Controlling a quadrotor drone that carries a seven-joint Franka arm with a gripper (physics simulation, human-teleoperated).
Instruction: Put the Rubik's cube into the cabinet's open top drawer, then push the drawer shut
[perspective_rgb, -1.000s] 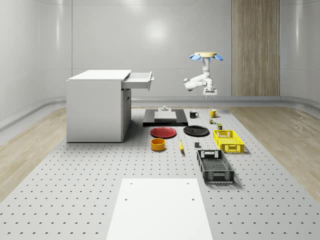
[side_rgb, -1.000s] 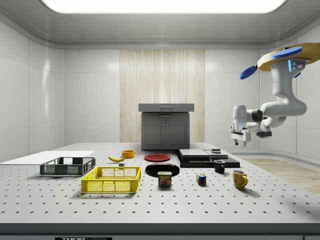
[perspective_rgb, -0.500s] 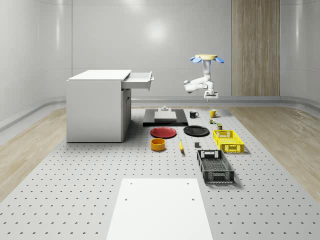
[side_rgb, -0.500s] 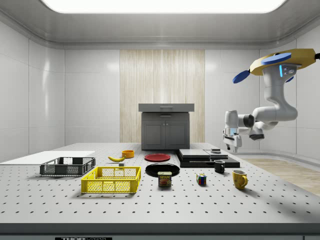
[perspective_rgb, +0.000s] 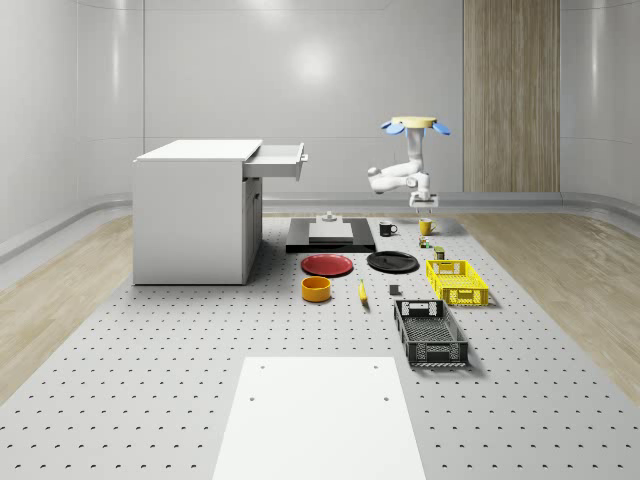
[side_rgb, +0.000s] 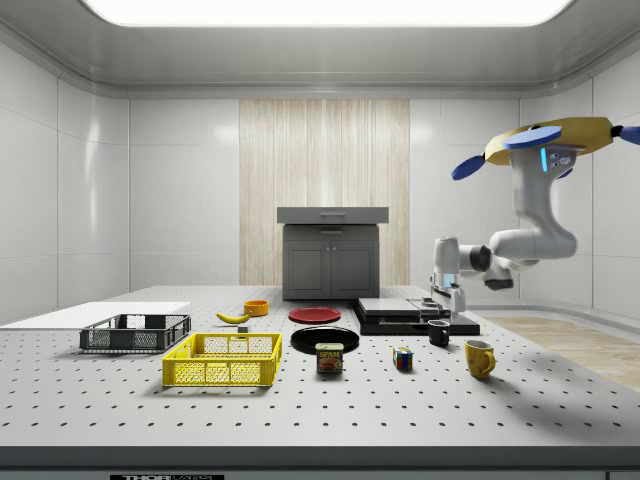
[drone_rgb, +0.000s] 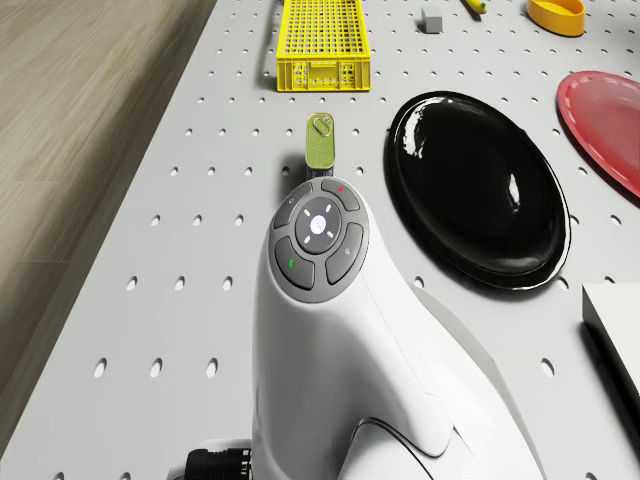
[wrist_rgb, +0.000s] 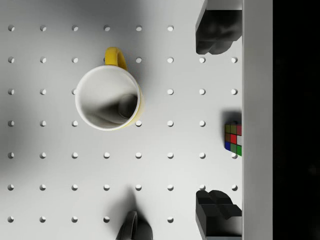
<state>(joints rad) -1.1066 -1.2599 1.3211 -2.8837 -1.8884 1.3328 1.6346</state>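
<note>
The drone (side_rgb: 560, 140) hovers in the air over the far right part of the desk (perspective_rgb: 150, 380) as the whole-scene view shows it, beside the group of mugs. Compared with one second ago, it has come lower and has moved toward the side view's left, and the arm has brought the claw (side_rgb: 441, 297) down with it. The claw now hangs in the air near the yellow mug (side_rgb: 480, 358), and it points down at the desk.

In the wrist view the two dark fingertips (wrist_rgb: 216, 30) stand well apart, so the claw is open and holds nothing. Between them I see the Rubik's cube (wrist_rgb: 233, 139), at the border of what this camera sees, and the yellow mug is off to the side. In the side view the Rubik's cube stands on the desk between the meat can (side_rgb: 328, 358) and the yellow mug, nearer to that camera than the claw.

I judge that the robot is in the approach step. The descent is mostly done, but the claw is not yet centred over the cube, so it needs a sideways correction before closing. The top drawer (perspective_rgb: 279, 160) of the cabinet (perspective_rgb: 195, 215) is open and waits, well apart from the cube.
</note>
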